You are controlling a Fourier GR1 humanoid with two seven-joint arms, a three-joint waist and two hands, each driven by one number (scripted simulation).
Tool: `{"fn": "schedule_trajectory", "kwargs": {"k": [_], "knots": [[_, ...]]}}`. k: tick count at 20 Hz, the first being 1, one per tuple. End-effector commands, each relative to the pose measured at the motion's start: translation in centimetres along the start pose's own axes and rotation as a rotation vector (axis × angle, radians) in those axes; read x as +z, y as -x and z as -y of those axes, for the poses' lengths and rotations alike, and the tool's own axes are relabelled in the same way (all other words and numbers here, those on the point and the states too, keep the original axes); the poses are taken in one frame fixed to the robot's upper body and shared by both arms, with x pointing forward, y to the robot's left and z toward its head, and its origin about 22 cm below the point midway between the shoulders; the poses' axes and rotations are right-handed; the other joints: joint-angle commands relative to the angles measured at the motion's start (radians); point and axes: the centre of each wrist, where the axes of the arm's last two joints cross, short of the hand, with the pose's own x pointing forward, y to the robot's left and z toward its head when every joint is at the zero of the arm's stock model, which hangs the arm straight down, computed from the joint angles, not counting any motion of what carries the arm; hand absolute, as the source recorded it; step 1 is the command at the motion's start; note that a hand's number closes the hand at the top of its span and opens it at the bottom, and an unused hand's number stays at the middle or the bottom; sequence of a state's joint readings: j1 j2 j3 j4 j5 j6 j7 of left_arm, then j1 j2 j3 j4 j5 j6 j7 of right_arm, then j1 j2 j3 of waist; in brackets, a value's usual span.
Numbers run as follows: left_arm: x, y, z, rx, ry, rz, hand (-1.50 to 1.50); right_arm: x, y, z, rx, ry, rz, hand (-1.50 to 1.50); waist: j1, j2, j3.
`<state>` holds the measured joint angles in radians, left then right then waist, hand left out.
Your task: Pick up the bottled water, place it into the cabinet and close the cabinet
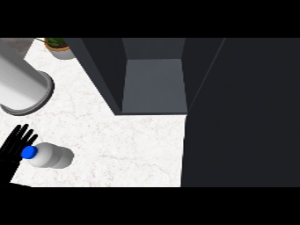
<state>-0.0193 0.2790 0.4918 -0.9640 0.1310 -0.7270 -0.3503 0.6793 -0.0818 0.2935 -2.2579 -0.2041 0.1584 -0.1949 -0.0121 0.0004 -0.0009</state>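
Head view. The small clear plastic water bottle with a round blue cap (49, 155) sits on the white, faintly veined marble counter (123, 140) at lower left. It lies immediately to the right of the black left hand (10, 148), and its cap overlaps the fingertips in this view; contact cannot be confirmed. The hand's fingers are straight and spread, holding nothing. The bottle's long axis appears to run from the cap at left to the rounded body at right. The right hand is absent, so the left is the nearer. The dark grey, flat-panelled cabinet (153, 83) stands open well apart to the upper right. A smooth white cylinder with a grey rim (16, 83) occupies the upper left.
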Motion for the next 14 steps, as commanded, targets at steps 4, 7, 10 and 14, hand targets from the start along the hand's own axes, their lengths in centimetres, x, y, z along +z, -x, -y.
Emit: {"fn": "schedule_trajectory", "kwargs": {"k": [4, 7, 10, 14], "knots": [[-0.2, 3.2, -1.3, 0.097, 0.014, -0.030, -1.50, 0.7, -0.2, -0.6, -0.009, -0.004, 0.000, -1.50, -0.006, 0.002, -0.002], [-1.2, 4.2, 0.2, 0.093, 0.041, -0.036, -1.50, -0.3, -0.4, -0.7, -0.005, 0.000, -0.003, -1.50, 0.002, 0.001, -0.001], [-2.0, 4.2, -0.1, 0.076, 0.023, -0.019, -1.50, 1.0, 1.4, -0.2, 0.007, -0.002, 0.000, -1.50, -0.006, 0.001, -0.001], [-2.7, 5.6, 1.6, 0.103, 0.057, -0.026, -1.50, 0.1, 1.2, 1.0, 0.000, 0.006, 0.012, -1.50, -0.003, 0.002, -0.001]]}}
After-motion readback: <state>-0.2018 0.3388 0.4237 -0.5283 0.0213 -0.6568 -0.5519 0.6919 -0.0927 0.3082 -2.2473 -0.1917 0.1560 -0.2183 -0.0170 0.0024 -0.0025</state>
